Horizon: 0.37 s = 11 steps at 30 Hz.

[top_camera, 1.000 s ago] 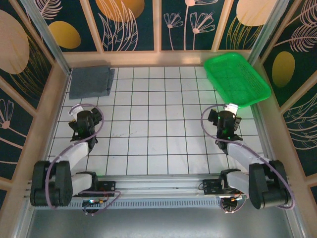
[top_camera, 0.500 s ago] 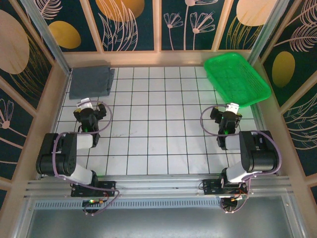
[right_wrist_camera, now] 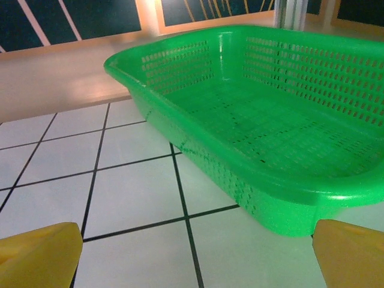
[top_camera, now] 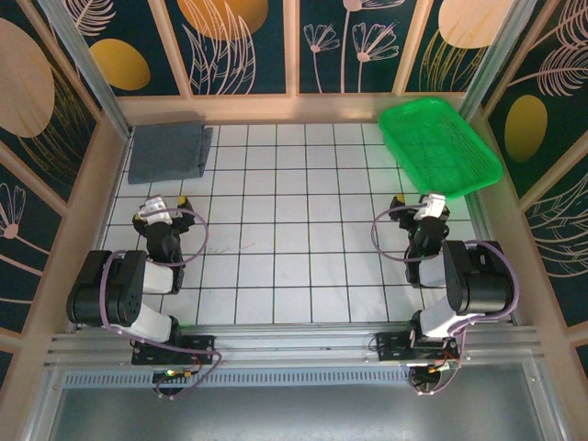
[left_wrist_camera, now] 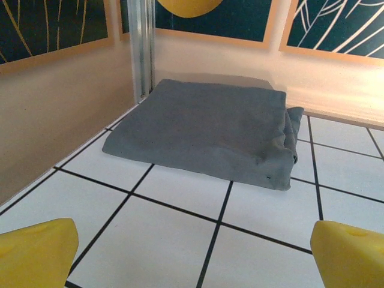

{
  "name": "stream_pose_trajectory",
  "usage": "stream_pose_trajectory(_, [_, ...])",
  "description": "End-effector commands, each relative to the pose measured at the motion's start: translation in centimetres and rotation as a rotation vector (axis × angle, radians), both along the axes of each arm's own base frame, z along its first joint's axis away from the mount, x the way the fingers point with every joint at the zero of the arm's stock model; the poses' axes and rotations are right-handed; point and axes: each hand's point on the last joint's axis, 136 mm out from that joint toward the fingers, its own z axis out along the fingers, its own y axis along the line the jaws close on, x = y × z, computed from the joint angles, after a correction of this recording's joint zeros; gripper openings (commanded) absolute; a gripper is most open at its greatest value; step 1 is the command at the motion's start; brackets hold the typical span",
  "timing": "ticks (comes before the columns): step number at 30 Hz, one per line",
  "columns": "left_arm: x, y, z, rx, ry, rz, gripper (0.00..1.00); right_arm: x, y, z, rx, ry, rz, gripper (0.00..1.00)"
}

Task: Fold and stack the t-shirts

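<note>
T-shirt of slate-grey cloth [left_wrist_camera: 204, 129] folded in far-left corner of white tiled tabletop [top_camera: 294, 239]; left claw [left_wrist_camera: 192, 252] and right claw [right_wrist_camera: 192, 252] each spread apart.

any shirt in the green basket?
No, the basket has a bare mesh floor; the folded shirt lies in the opposite far corner.

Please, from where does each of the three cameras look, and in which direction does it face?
Top external: above and behind the arms, looking down on the table; both arms, left claw and right claw show.
Left wrist: low on the left arm, facing the folded t-shirt in the far left corner; its yellow fingertips show, wide apart.
Right wrist: low on the right arm, facing the green basket; its yellow fingertips show, wide apart.
Shared: the top view also holds the t-shirt and the basket.
</note>
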Motion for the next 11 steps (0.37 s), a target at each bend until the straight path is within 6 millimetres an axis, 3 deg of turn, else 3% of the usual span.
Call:
stream_pose_trajectory(1, [0.31,-0.33,1.43,0.012,-0.052,-0.016,0.99,0.23,0.32,0.53,0.009,-0.02,0.021,0.99])
stream_pose_trajectory(11, [0.32,-0.35,1.39,0.012,-0.051,-0.017,0.99,0.2,0.31,0.52,0.01,-0.02,0.022,0.99])
